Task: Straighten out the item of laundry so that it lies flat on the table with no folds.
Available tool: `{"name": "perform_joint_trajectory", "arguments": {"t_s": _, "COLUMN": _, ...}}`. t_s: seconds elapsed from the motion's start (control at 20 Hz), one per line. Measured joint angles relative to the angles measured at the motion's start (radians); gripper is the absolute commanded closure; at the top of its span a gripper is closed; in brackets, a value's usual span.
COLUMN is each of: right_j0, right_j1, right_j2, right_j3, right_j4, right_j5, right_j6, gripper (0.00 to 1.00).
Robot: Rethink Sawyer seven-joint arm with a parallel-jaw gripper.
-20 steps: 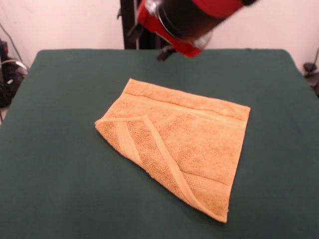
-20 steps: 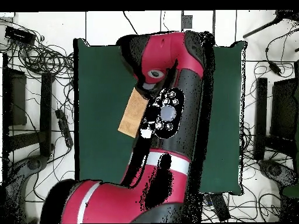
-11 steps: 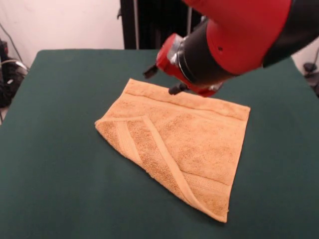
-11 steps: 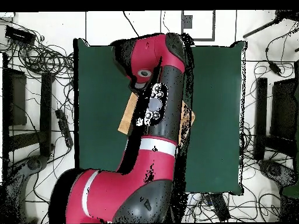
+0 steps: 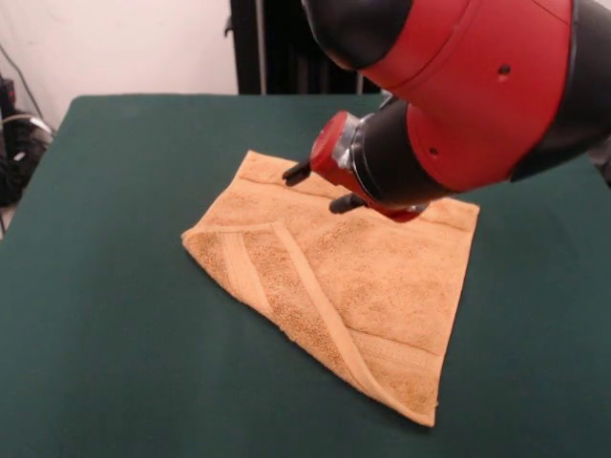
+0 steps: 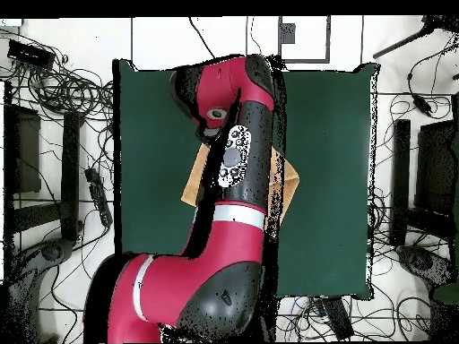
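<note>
Towel [image 5: 348, 277] is lying mid-table [image 5: 105, 315], one corner folded over. Gripper [image 5: 321, 188] is hovering over its far edge, fingers spread, holding nothing. In the overhead view the arm [image 6: 235, 170] is hiding most of the towel [image 6: 194, 184] and the gripper.

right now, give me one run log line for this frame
phase: approach | gripper: open, above towel's far band, holding nothing | towel: one corner folded over, not flat | table: towel near centre
</note>
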Motion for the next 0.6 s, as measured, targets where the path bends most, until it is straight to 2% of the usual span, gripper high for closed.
{"name": "perform_joint_trajectory", "arguments": {"t_s": 0.4, "right_j0": -0.008, "right_j1": 0.067, "right_j2": 0.0, "right_j3": -0.119, "right_j4": 0.0, "right_j5": -0.023, "right_j6": 0.0, "gripper": 0.0}}
{"name": "perform_joint_trajectory", "arguments": {"t_s": 0.6, "right_j0": -0.011, "right_j1": 0.103, "right_j2": 0.0, "right_j3": -0.168, "right_j4": 0.0, "right_j5": -0.079, "right_j6": 0.002, "gripper": 0.0}}
